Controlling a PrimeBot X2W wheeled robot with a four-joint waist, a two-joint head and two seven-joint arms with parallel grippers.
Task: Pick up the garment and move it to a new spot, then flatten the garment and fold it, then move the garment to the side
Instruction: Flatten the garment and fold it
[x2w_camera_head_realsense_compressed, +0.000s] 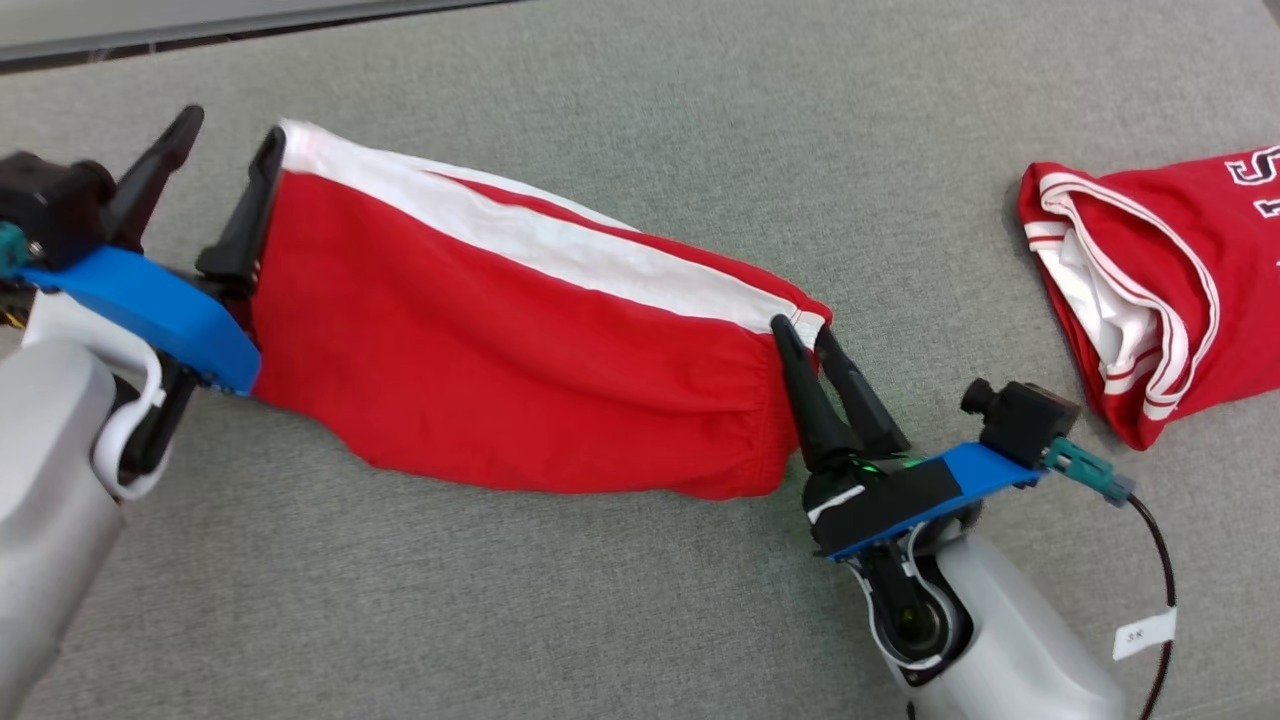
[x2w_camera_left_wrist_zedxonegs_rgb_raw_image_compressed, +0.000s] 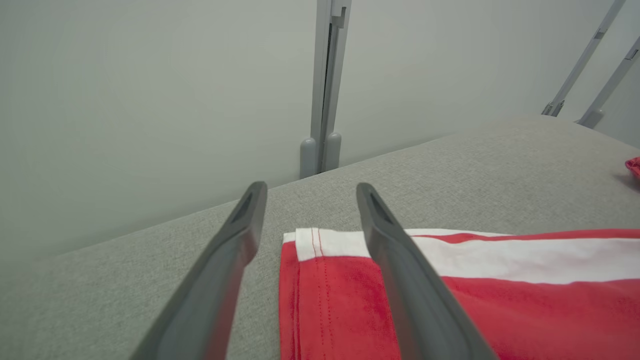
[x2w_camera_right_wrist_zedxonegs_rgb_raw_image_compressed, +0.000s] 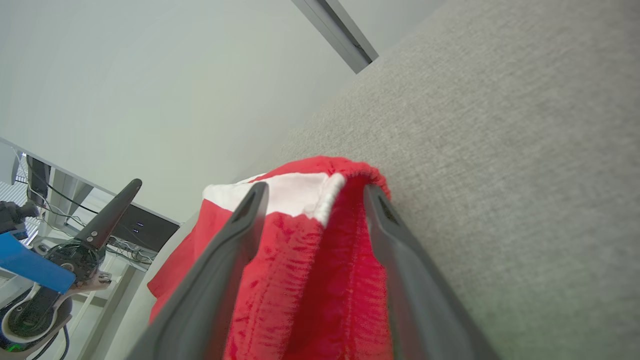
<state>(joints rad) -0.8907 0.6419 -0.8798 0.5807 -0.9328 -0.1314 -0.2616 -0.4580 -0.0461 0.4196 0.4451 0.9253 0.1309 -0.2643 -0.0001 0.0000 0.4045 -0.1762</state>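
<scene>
Our left gripper (x2w_camera_head_realsense_compressed: 231, 125) stands wide open and grips nothing; its inner finger is at the hem edge of the shorts (x2w_camera_head_realsense_compressed: 500, 340). Our right gripper (x2w_camera_head_realsense_compressed: 801, 327) is open too, with the waistband corner between its spread fingers. We see the shorts lying flat on the grey mat (x2w_camera_head_realsense_compressed: 640, 620), long axis running from far left to nearer right, hem toward our left, waistband toward our right, white stripe along the far edge. We count two grippers, one pair of shorts and one red jersey (x2w_camera_head_realsense_compressed: 1150, 290), well apart at right.
</scene>
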